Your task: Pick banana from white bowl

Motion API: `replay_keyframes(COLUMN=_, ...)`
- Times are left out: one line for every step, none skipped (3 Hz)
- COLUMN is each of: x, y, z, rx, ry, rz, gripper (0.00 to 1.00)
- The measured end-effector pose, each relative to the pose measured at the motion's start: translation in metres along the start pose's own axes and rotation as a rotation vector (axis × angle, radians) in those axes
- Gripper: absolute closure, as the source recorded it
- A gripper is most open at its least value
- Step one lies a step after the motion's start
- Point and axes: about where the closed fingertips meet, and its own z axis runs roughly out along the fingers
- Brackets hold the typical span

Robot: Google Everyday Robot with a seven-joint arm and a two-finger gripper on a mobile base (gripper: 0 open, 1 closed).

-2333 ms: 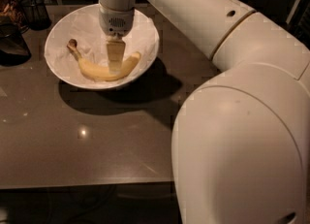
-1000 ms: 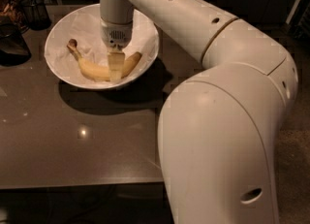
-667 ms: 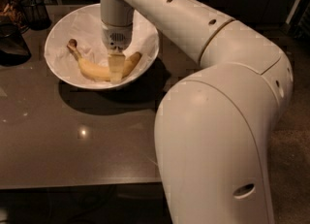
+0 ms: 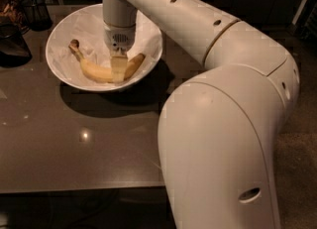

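The end effector (image 4: 118, 69) hung straight down from the wrist inside the white bowl (image 4: 67, 32), with its tip on the middle of the banana (image 4: 95, 72). From this angle it covered a short stretch of the fruit, so both ends of the banana showed on either side of it. Its lower part touched or lay directly over the banana's surface. Whether it was open or clamped on the fruit could not be told, since only its near face was visible.

The banana lay curved along the bottom of the bowl on the crumpled white lining. Its dark stem tip pointed up toward the bowl's left wall, and its other end rose toward the right wall. The bowl stood on the dark, glossy desk (image 4: 74, 143), near its far left part.

The robot's pale arm (image 4: 223, 104) filled the right side of the view and reached across above the bowl's right rim. A dark wire-mesh cup (image 4: 37, 11) stood just behind the bowl at the upper left, apart from it.
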Motion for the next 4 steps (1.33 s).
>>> replay_keyframes(x=0.000, y=0.000, z=0.000, rx=0.000, ry=0.000, rz=0.000, gripper=1.00)
replay_keyframes(x=-0.003, y=0.012, z=-0.022, rx=0.054, ry=-0.014, rz=-0.006, gripper=1.00)
replay_keyframes(x=-0.011, y=0.040, z=-0.058, rx=0.110, ry=-0.002, rz=-0.024, gripper=1.00)
replay_keyframes(x=-0.022, y=0.068, z=-0.092, rx=0.146, ry=-0.003, rz=-0.063, gripper=1.00)
